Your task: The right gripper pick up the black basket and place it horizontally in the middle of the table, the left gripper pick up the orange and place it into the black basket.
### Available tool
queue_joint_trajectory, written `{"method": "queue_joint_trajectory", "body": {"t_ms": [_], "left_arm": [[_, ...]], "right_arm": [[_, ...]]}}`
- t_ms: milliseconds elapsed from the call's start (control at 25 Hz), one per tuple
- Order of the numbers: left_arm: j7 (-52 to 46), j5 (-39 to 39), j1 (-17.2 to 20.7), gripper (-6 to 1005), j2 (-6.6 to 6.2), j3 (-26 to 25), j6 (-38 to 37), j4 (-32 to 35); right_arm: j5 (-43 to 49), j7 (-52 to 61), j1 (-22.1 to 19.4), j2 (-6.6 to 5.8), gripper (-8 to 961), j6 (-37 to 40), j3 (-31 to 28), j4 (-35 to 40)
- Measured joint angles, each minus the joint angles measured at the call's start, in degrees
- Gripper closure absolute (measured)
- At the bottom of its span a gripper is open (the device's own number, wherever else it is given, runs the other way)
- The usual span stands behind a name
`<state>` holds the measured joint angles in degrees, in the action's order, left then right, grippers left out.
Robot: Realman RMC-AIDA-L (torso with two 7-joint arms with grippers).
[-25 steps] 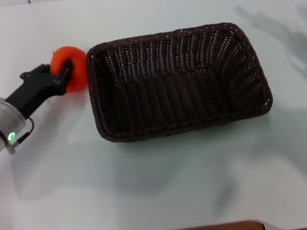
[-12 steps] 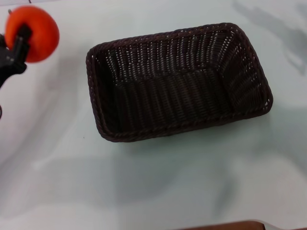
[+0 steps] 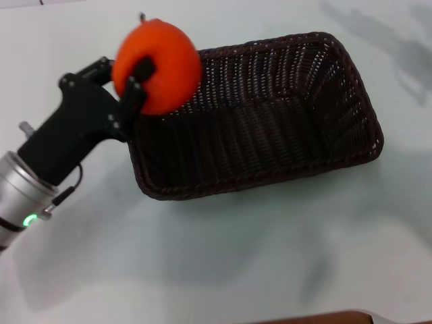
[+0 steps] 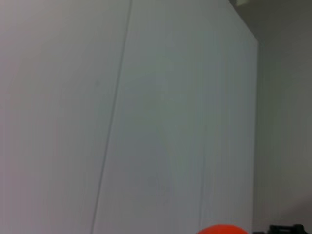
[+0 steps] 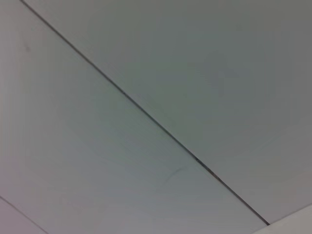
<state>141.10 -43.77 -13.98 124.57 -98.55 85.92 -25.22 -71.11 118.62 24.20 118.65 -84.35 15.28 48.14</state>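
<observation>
The orange (image 3: pixel 158 65), clamped in the left tool (image 3: pixel 128 84), has swung from far left to the black basket (image 3: pixel 253 115)'s rim, nearly ready to drop.

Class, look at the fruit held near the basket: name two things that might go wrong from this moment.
1. The left tool holds the orange raised over the black basket's left rim, not its middle; released here, it might strike the rim and roll onto the table.
2. The fingers grip only one side, so the orange might slip.
</observation>
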Motion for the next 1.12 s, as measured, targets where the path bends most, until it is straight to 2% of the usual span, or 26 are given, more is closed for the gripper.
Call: {"method": "queue_joint_trajectory", "body": {"t_ms": [240, 520, 640, 720, 880, 1120], "left_arm": [[2.11, 3.72, -1.62, 856, 0.06, 3.68, 0.21, 3.0], [2.18, 3.82, -1.65, 516, -0.15, 3.35, -0.43, 3.89], [2.28, 4.38, -1.56, 358, -0.17, 3.2, -1.45, 4.14], [2.7, 5.47, -1.26, 289, -0.1, 2.56, -2.85, 4.48], [5.57, 10.04, -0.98, 150, -0.06, -3.61, -4.55, 8.47], [6.44, 17.06, -0.63, 94, -0.2, -18.05, -4.65, 14.74]], "right_arm": [[-1.86, -4.58, -0.04, 0.07, 134, 0.0, -0.39, -2.72], [-8.49, -14.68, -0.76, 0.35, 131, -0.48, -0.33, -8.54], [-11.34, -21.48, -0.91, 0.45, 128, -1.6, -0.4, -10.6], [-13.55, -27.13, -0.95, 0.54, 125, -2.39, -0.42, -12.6], [-21.5, -43.71, -0.94, 0.7, 121, -3.12, -0.43, -21.92], [-34.9, -70.24, -0.86, 0.93, 121, -3.11, -1.72, -36.78]]}}
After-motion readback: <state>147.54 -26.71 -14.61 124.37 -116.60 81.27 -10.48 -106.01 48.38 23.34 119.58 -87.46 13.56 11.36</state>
